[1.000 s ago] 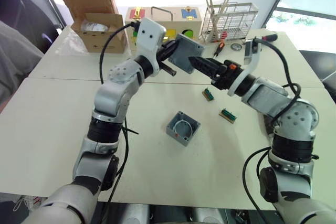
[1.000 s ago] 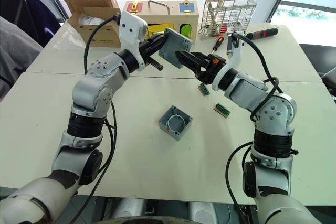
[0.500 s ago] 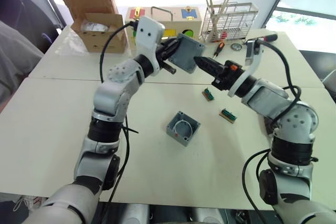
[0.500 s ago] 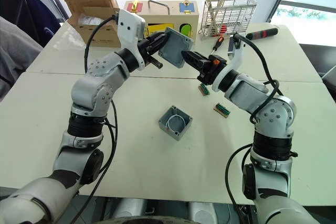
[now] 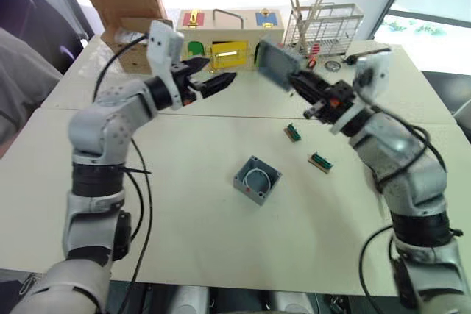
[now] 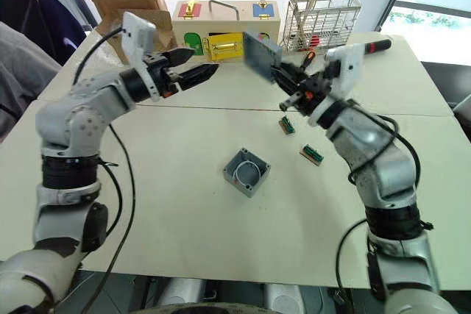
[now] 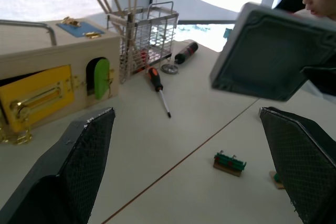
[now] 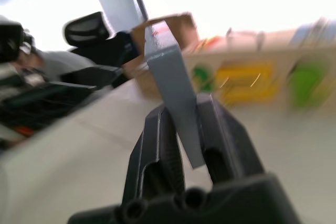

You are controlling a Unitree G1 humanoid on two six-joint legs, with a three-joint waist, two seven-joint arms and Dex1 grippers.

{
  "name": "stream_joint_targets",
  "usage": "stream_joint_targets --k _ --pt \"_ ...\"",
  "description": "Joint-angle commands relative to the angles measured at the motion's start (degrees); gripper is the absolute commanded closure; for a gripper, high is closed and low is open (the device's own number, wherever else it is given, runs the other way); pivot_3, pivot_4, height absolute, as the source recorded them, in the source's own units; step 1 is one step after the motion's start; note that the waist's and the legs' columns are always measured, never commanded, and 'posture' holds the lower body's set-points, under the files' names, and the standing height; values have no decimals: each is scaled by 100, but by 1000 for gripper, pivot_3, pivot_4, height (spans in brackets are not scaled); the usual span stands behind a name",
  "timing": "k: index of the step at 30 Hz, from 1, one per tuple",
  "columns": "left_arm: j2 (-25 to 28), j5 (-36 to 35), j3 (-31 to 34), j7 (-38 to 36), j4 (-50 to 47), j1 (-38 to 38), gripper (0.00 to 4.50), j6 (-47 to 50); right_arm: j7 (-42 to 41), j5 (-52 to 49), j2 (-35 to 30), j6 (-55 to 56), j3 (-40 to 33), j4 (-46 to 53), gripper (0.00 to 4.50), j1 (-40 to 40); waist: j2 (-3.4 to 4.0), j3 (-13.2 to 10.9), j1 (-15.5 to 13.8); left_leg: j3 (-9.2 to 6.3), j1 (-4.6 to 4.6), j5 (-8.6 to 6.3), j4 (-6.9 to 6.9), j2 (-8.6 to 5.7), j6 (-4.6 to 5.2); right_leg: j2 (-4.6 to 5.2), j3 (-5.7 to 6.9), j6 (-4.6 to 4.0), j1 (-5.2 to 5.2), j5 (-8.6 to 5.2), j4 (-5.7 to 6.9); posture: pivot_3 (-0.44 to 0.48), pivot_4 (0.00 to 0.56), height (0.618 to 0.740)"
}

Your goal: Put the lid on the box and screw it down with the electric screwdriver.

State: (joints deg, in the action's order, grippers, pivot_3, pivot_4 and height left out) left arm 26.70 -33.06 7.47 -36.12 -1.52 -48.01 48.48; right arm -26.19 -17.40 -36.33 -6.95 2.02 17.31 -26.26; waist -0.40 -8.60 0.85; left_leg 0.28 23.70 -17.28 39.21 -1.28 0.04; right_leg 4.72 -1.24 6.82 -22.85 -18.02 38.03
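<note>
The grey lid (image 5: 275,64) hangs tilted in the air over the far half of the table, with my right gripper (image 5: 297,81) shut on its lower edge. The right wrist view has the lid (image 8: 170,85) edge-on between the two black fingers (image 8: 157,129). Off to the left, my left gripper (image 5: 214,81) stands open and empty, apart from the lid (image 7: 270,51). The open grey box (image 5: 257,179) sits mid-table, below both grippers. The black electric screwdriver (image 6: 374,46) lies at the far right of the table, beside the wire rack.
Along the back stand a cardboard box (image 5: 129,20), a wooden box with coloured latched doors (image 5: 228,38) and a wire rack (image 5: 324,27) holding sticks. An orange-handled screwdriver (image 7: 157,85) lies near the rack. Two small green parts (image 5: 293,132) (image 5: 321,161) lie right of the box. A person sits at the left.
The lid has passed from my left gripper to my right. The left gripper opened and drew back to the left; the right gripper shut on the lid and lifted it away.
</note>
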Motion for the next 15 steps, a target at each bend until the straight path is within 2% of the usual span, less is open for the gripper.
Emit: stream_joint_targets --k 1,5,8,12,15 --pt "339 -129 19 -336 -110 12 18 124 -171 1473 -405 1919 60 -210 4411 431 0 0 5 0 -4 1 0 2 -1 -1 0 0 4 0 0 0 150 740" --pt "524 -435 26 -596 -323 230 18 488 194 3092 -915 4272 -88 -243 4411 1249 0 0 -8 -3 -8 3 0 4 -6 0 0 0 7 0 3 0 150 740" --pt "564 -619 -43 -794 -370 392 18 712 530 3804 -944 5362 -104 -377 4411 1744 -1 0 -4 -3 -9 7 0 9 -13 -3 -1 0 8 -1 2 0 150 740" --pt "635 -732 -252 -1123 -402 550 18 865 838 4411 -857 6013 -47 -726 4411 1967 -1 0 -3 -3 -24 10 -1 11 -18 -6 -1 -1 21 -1 2 0 150 740" --pt "639 -723 -566 -1396 -436 645 18 866 1162 5030 -610 5923 -142 -766 4411 2004 -1 0 -8 -3 -24 11 0 12 -20 -7 -2 -1 23 -2 2 0 150 740"
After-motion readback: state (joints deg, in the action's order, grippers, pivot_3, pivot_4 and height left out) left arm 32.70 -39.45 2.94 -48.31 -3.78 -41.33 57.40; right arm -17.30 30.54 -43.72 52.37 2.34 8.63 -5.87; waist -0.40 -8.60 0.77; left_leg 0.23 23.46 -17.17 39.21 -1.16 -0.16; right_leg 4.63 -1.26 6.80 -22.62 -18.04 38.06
